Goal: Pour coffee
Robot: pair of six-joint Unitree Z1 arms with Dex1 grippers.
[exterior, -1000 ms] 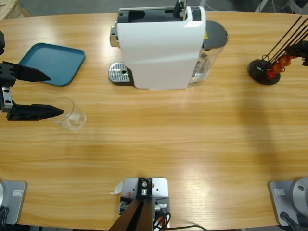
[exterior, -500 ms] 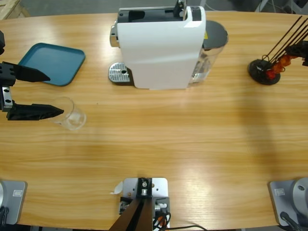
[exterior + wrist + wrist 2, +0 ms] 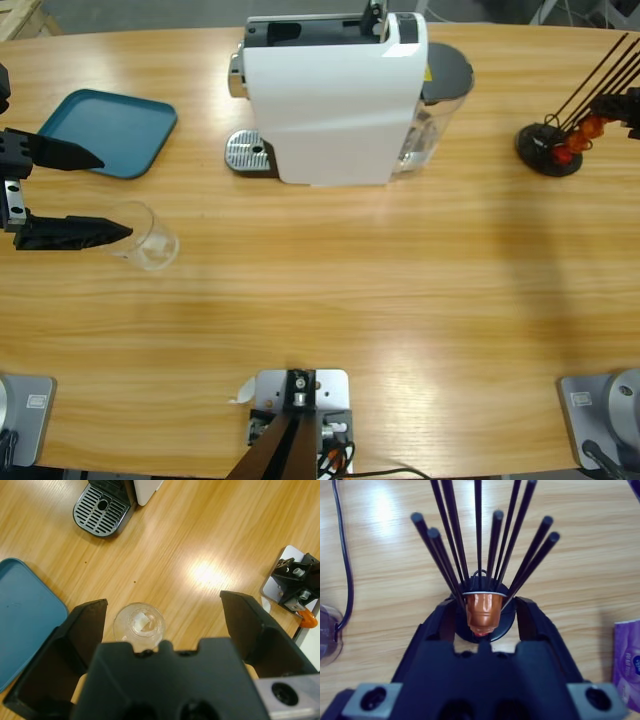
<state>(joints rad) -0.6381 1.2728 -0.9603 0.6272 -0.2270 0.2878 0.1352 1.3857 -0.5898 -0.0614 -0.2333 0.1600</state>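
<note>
Left gripper (image 3: pixel 100 195) jaws spread wide beside the empty glass (image 3: pixel 143 236), apparently lined up to grab; right gripper (image 3: pixel 484 611) jaws sit open around a capsule (image 3: pixel 482 609) on the rack (image 3: pixel 550 150).

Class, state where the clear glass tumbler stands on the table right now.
In the high view, the glass tumbler stands at the table's left side, just below the blue tray, with the left gripper open beside it.

We see a robot test bench dressed as a coffee corner: a long wooden desk (image 3: pixel 400 300) carries a white capsule coffee machine (image 3: pixel 335 95) at upper centre, a teal tray (image 3: pixel 105 130) at upper left, a black capsule rack (image 3: pixel 550 150) at upper right, and grey mounting plates bolted along the bottom edge.
</note>
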